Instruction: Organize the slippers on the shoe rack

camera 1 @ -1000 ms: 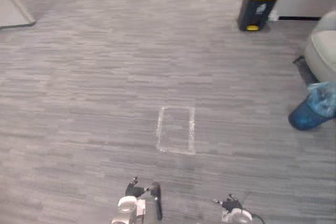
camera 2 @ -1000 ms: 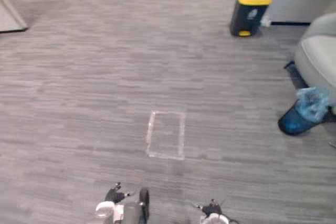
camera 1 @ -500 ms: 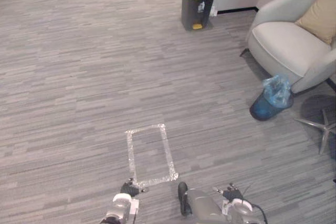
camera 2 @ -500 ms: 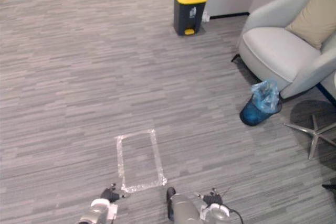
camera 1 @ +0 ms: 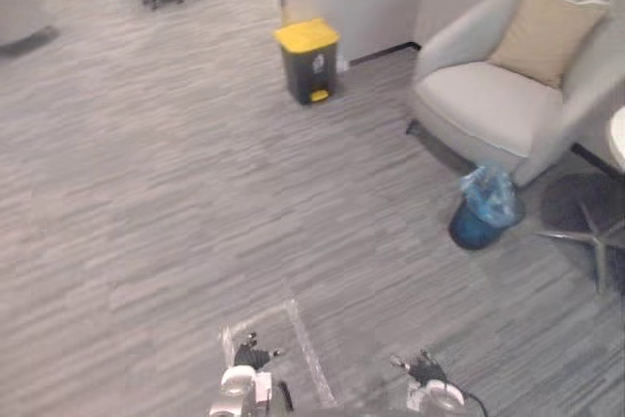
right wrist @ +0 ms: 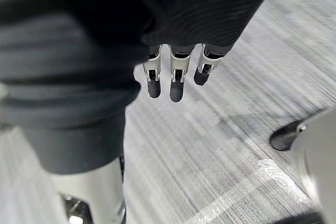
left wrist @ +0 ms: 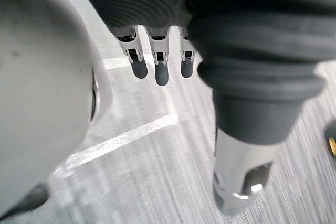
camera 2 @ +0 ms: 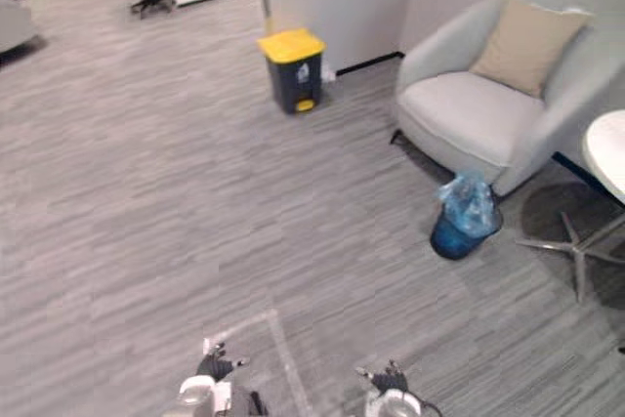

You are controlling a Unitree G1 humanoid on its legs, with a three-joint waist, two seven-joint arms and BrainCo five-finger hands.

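My left hand (camera 1: 248, 353) and right hand (camera 1: 422, 370) hang low at the bottom edge of the eye views, above grey carpet. In the left wrist view the left fingers (left wrist: 155, 67) point straight down with nothing between them and the thumb. The right fingers (right wrist: 176, 81) in the right wrist view hang just as straight and empty. A white tape rectangle (camera 1: 305, 347) is marked on the floor between the two hands.
A dark bin with a yellow lid (camera 1: 309, 61) stands by the far wall. To the right are a grey armchair (camera 1: 488, 104) with a tan cushion, a blue waste basket (camera 1: 483, 214) lined with a plastic bag, and a table's star base (camera 1: 586, 236).
The camera has swung round: bin, armchair and basket have shifted in the picture, and the tape rectangle now lies at the bottom by my hands. Both hands stay low and empty.
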